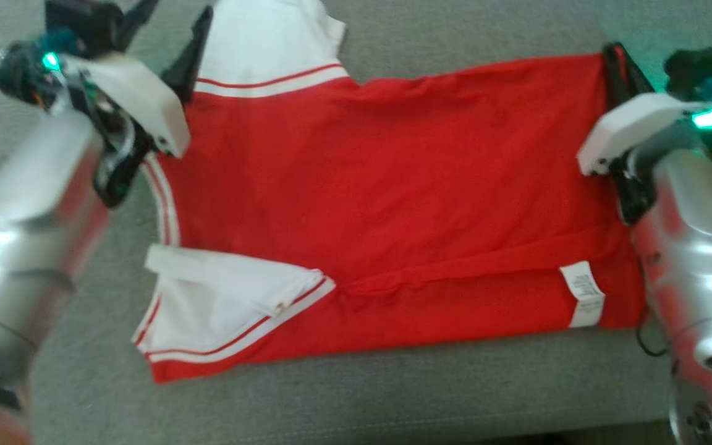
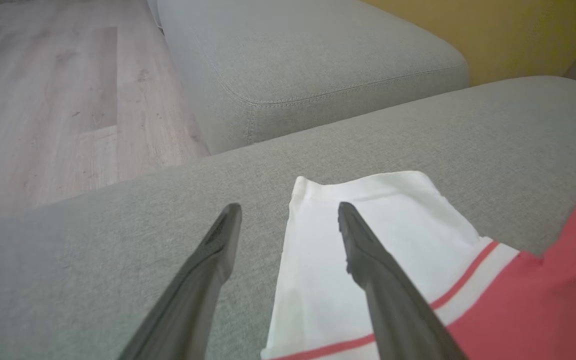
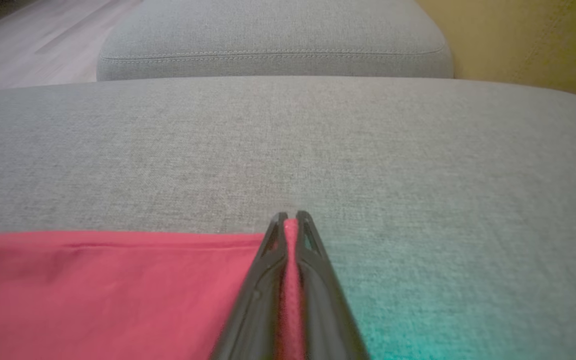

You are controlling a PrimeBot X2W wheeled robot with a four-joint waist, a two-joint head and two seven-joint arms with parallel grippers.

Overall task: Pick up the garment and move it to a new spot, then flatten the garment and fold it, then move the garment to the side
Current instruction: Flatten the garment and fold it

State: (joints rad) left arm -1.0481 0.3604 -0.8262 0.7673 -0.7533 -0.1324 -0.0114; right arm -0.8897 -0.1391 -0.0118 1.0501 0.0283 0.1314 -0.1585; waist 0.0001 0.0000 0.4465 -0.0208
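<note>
A red garment (image 1: 393,198) with white, red-striped sleeves is lying spread across a grey sofa cushion (image 1: 393,395). Its near edge is folding over and showing a white label (image 1: 583,293). The left gripper (image 2: 289,210) is holding its fingers wide apart, one over the bare cushion and the other over the far white sleeve (image 2: 408,215), gripping nothing. The right gripper (image 3: 291,217) is pressing its fingers together, pinching the garment's far red corner.
</note>
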